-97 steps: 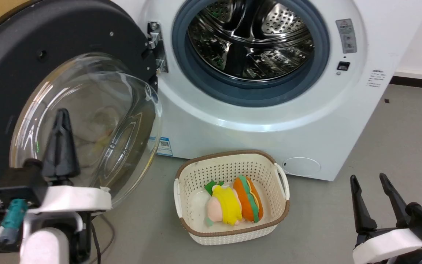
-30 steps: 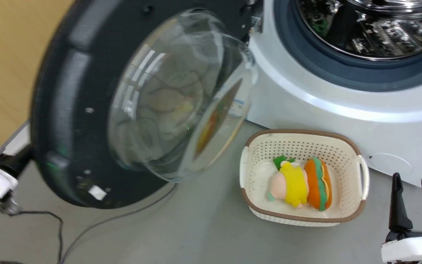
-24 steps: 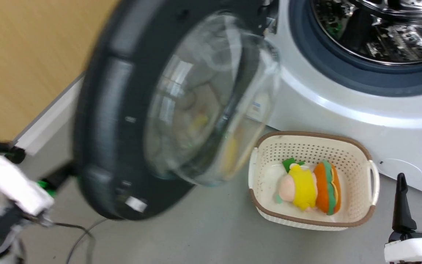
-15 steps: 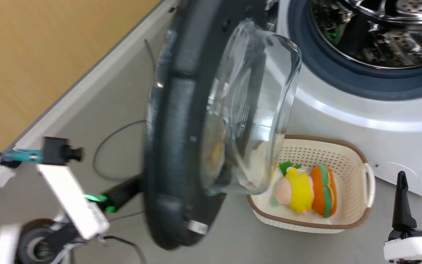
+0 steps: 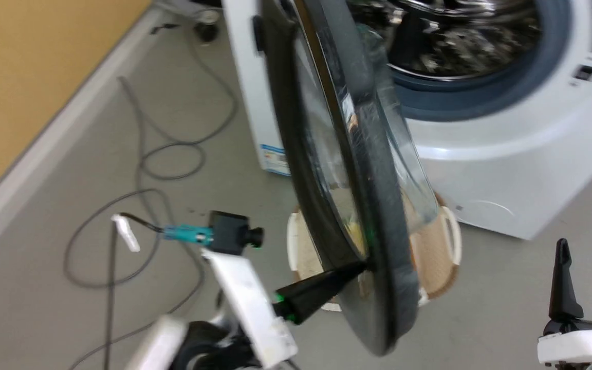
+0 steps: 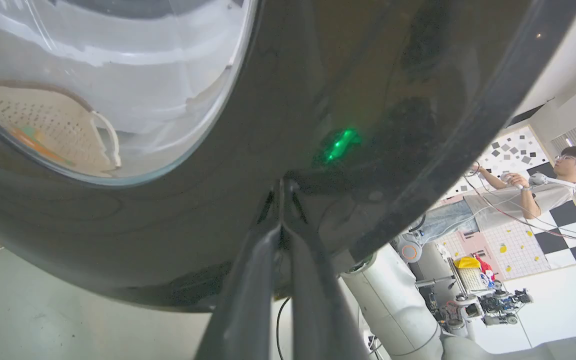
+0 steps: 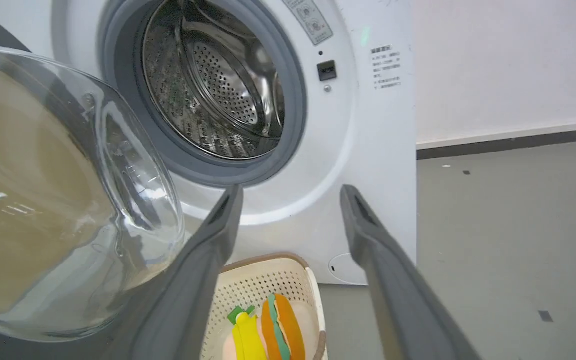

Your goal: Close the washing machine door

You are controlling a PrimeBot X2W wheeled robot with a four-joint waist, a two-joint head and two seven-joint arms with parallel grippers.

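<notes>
- Loose grey cables [image 5: 142, 164] lie on the floor at the far left, near the yellow wall.
- The left gripper [image 5: 360, 266] has its fingers pinched together with nothing between them. The tips are set against the lower outer face of the washing machine door [image 5: 373, 205], touching it as far as the blur lets me judge.
- The door stands roughly half swung, its glass bowl facing the drum.
- A cream perforated basket [image 5: 298, 252] sits on the floor behind the door, before the washing machine [image 5: 506, 169].
- The right gripper [image 5: 581, 252] hangs near right, fingers apart and empty, well apart from the door.
</notes>
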